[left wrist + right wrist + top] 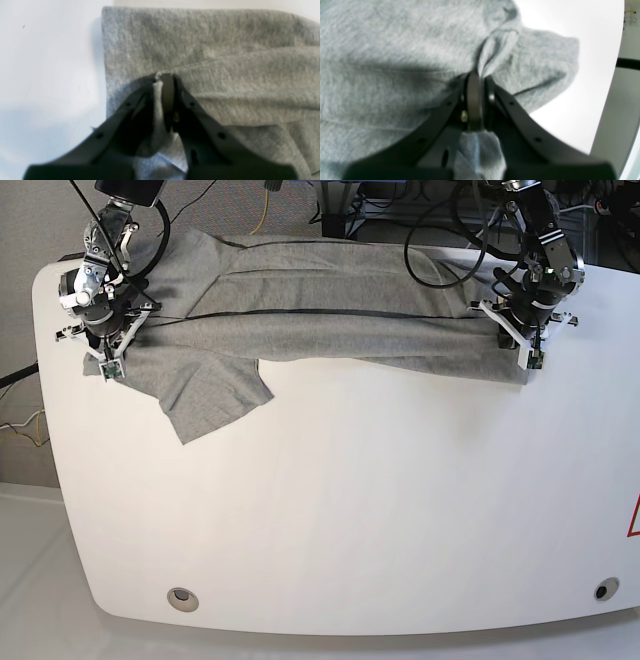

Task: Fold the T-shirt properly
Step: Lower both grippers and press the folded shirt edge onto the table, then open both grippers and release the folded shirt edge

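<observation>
robot lab: white rounded workbench, cable tangle behind, grey carpet floor.

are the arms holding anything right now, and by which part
Both hold the T-shirt: the left gripper pinches a fold of fabric at one end, the right gripper a bunched fold at the other end, near a sleeve.

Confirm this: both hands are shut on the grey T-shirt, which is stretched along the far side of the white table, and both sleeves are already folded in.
Not quite. The left hand and right hand do pinch the T-shirt on the table, but the base view shows one sleeve still spread out toward the near side.
</observation>
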You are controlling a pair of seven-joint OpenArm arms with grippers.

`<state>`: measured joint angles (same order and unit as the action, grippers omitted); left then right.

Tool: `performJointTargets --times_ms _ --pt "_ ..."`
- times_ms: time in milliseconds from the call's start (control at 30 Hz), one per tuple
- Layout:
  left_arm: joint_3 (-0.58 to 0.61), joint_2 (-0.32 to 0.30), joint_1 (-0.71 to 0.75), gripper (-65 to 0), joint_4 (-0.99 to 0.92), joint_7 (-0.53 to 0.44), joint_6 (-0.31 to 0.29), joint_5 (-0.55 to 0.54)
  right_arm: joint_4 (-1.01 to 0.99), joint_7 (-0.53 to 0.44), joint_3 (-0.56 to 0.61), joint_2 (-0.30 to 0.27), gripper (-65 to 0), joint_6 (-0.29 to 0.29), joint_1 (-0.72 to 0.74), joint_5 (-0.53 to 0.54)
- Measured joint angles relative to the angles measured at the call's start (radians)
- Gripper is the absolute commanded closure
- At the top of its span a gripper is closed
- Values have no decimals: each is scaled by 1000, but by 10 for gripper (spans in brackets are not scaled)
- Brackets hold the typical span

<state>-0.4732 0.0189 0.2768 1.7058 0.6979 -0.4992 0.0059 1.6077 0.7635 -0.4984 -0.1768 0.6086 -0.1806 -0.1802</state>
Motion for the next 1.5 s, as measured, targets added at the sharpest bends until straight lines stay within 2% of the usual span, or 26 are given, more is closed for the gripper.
performJointTargets --times_ms 400,533,600,733,833,900,1133,1500 --pt "0 0 0 -8 0 0 0 0 0 -1 0 0 -33 0 -2 0" --pt "0 0 0 -26 0 0 0 0 0 -3 0 0 -48 -3 -3 0" --pt "0 0 0 -75 0 0 0 0 0 -3 0 0 -91 -3 -3 0" --pt "-3 0 -1 -278 0 -4 4 4 0 -5 0 -1 -277 -9 -3 -5" --pt "-5 -3 -2 -402 0 -7 9 8 1 -11 0 -6 -408 -20 -3 -15" --pt "-5 -6 -2 -441 0 -7 9 8 2 -14 0 -10 -443 -25 -3 -16" --pt "-4 -5 -2 -422 2 -7 8 3 5 -24 0 -11 -383 -17 -3 6" --pt "-3 0 8 -424 59 43 3 24 62 34 7 2 -383 20 -8 5"
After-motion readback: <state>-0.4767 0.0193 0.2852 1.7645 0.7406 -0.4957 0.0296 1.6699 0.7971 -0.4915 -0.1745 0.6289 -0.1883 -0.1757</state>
